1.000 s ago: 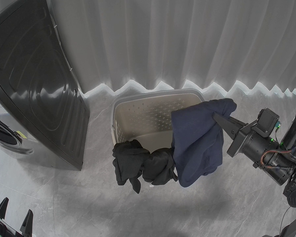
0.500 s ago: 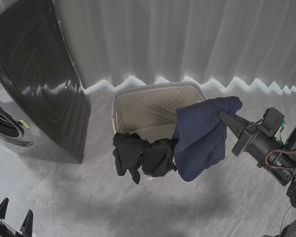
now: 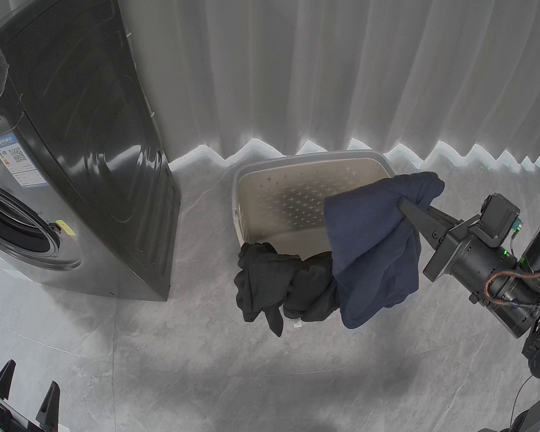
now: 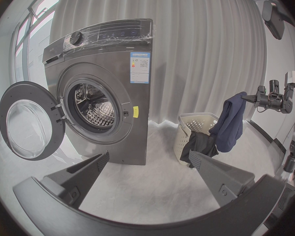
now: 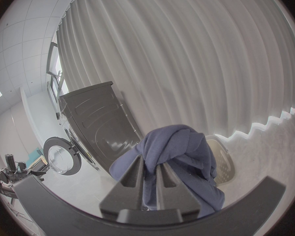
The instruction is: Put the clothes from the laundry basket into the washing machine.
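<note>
My right gripper (image 3: 409, 210) is clamped on the blue garment (image 3: 372, 253), which hangs right of centre over the basket (image 3: 306, 158). If I swing it toward the washing machine (image 3: 72, 151) at left, it could snag the black clothes (image 3: 282, 283) or slip free.

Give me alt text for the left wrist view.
A grey washing machine stands with its round door swung open. Beside it, the right claw holds a navy garment by a pale laundry basket with black clothes draped over its rim.

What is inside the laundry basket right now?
The laundry basket shows bare perforated walls and floor. Black clothes hang over its near rim. The navy garment, clamped in the right pincer, covers the basket's right side, so that part is unseen.
</note>
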Tool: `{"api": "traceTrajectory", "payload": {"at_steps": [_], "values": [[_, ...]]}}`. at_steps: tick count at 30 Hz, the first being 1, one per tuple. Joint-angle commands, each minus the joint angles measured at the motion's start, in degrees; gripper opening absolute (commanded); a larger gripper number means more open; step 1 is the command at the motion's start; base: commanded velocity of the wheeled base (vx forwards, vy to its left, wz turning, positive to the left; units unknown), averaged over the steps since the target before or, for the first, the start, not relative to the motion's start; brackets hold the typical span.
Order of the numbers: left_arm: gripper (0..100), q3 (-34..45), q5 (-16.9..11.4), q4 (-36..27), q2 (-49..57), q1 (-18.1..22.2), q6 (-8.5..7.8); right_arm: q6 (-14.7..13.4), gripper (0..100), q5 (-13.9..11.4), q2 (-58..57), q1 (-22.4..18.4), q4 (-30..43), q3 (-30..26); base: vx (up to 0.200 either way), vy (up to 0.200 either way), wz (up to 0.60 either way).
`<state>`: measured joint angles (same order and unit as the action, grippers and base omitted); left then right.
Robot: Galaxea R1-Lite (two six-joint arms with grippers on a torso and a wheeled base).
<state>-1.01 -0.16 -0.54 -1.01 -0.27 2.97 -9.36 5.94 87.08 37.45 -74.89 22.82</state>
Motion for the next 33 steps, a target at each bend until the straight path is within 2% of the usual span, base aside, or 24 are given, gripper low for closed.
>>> {"api": "traceTrajectory", "payload": {"at_steps": [1, 28, 33], "values": [[100, 0.9, 0.0, 0.0, 1.0, 0.0, 0.01, -0.1, 0, -0.2, 0.3, -0.2, -0.1, 0.0, 0.000, 0.200, 0.00], [100, 0.9, 0.2, 0.0, 1.0, 0.0, 0.10, -0.3, 0, -0.3, 0.5, -0.2, -0.3, 0.4, 0.000, 0.200, 0.00], [100, 0.9, 0.2, 0.0, 1.0, 0.0, 0.10, -0.3, 0, -0.2, 0.5, -0.2, -0.3, 0.5, -0.080, 0.000, 0.00]]}}
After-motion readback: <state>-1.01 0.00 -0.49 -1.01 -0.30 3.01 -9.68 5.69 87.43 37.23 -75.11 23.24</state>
